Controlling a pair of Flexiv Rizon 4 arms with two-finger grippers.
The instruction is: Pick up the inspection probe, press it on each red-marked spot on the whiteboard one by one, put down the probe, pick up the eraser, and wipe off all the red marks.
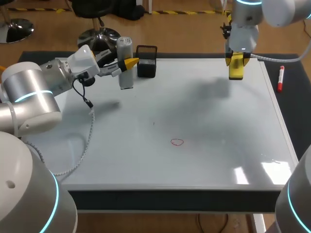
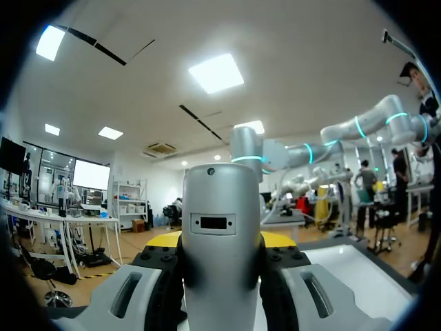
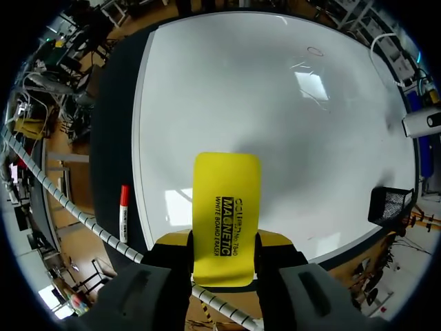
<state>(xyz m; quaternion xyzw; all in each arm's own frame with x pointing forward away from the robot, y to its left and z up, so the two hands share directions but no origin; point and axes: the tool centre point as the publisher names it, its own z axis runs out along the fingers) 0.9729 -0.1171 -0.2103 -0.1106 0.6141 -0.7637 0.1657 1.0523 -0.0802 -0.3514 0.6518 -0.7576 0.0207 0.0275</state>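
The grey cylindrical inspection probe is held upright above the whiteboard's far left, and my left gripper is shut on it. In the left wrist view the probe fills the space between the fingers. My right gripper hangs above the board's far right, shut on the yellow eraser. The eraser juts out from between the fingers in the right wrist view. One small red circle mark lies near the middle front of the whiteboard. The same mark shows far ahead of the eraser.
A black mesh holder stands just right of the probe at the board's far edge. A red marker lies off the board on the dark mat at the right. My left arm's white cable drapes over the board's left part.
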